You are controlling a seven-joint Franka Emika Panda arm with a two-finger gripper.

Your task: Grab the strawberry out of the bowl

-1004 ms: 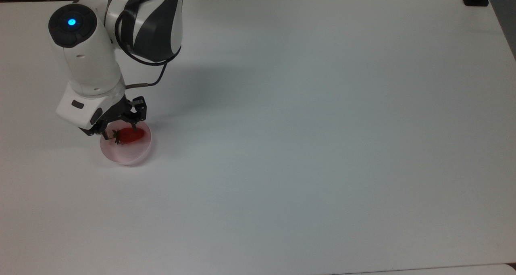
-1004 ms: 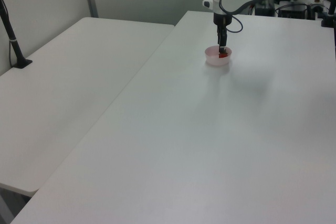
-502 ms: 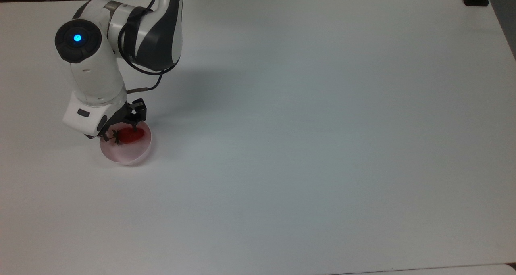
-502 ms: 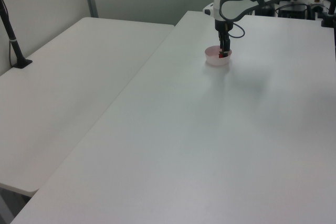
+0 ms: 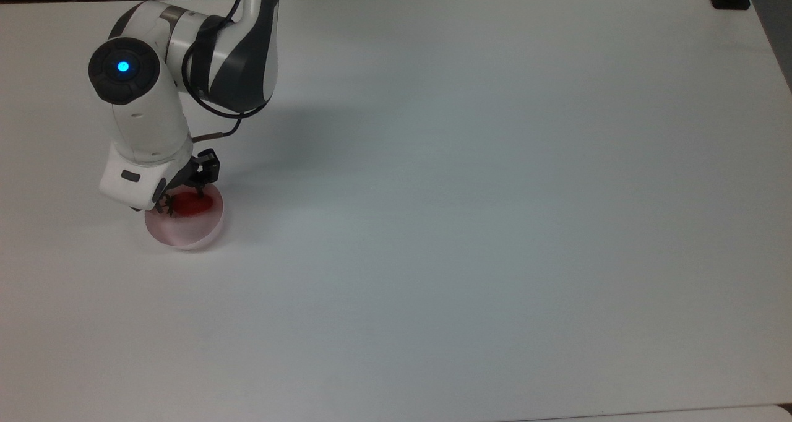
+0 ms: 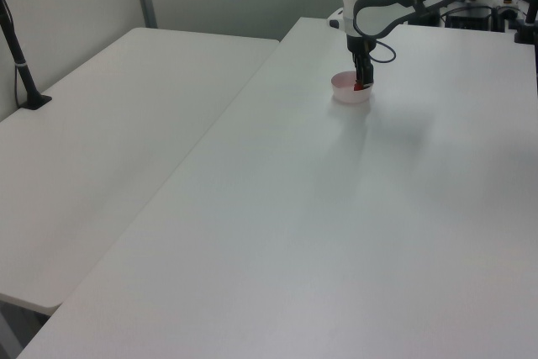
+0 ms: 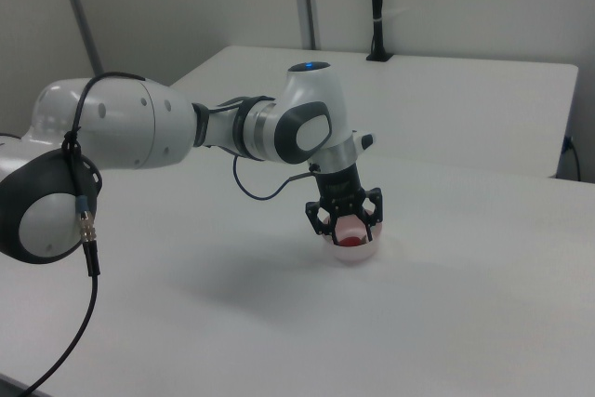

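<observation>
The pink bowl (image 5: pixel 184 230) sits on the white bench (image 5: pixel 470 211) and the strawberry (image 5: pixel 190 204) is inside it, lying toward the rim on the arm's side. The tool (image 5: pixel 183 198) is down in the bowl, with its fingers spread and one on either side of the berry. In the top view the finger (image 5: pixel 201 191) at the top view's right end of the fruit is easy to see, but the other one is mostly tucked under the white wrist housing, along with the leafy end of the strawberry. So I honestly can't say whether the tips are touching the berry or just sitting beside it. In the right view the tool (image 7: pixel 349 226) frames the bowl (image 7: pixel 356 248) from above, and you get just a red patch of strawberry (image 7: pixel 350 240) between the dark fingers; the bowl's far rim is hidden behind them. The left view is worse: the bowl (image 6: pixel 348 93) is tiny there, the strawberry (image 6: pixel 360 87) is a red speck, and the tool (image 6: pixel 362 81) reads as one dark stub above it.
</observation>
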